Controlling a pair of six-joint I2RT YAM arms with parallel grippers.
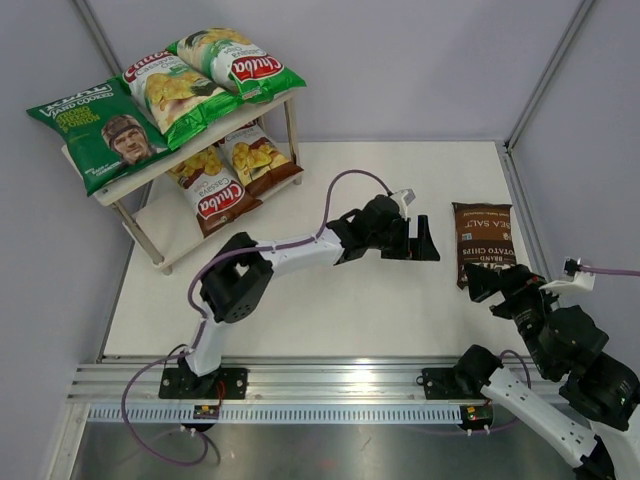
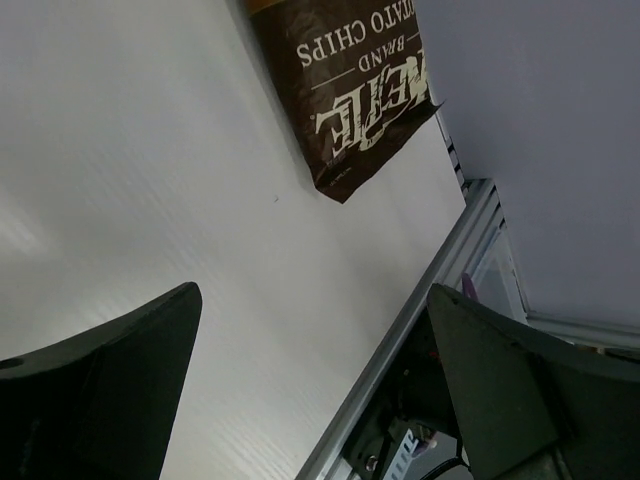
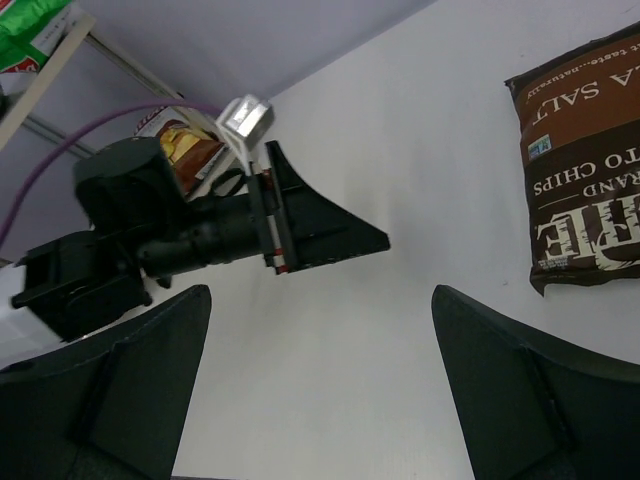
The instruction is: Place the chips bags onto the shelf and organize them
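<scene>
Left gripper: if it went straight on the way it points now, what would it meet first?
Most likely the dark brown Kettle bag, lying flat on the table just beyond the open left gripper. Its height is unclear, so it might pass over the bag.

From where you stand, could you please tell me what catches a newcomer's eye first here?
The shelf at far left stands out, packed with bright bags, three on top and two below. Next is the lone Kettle bag lying flat on the table at right, with the open left gripper hovering beside it.
</scene>
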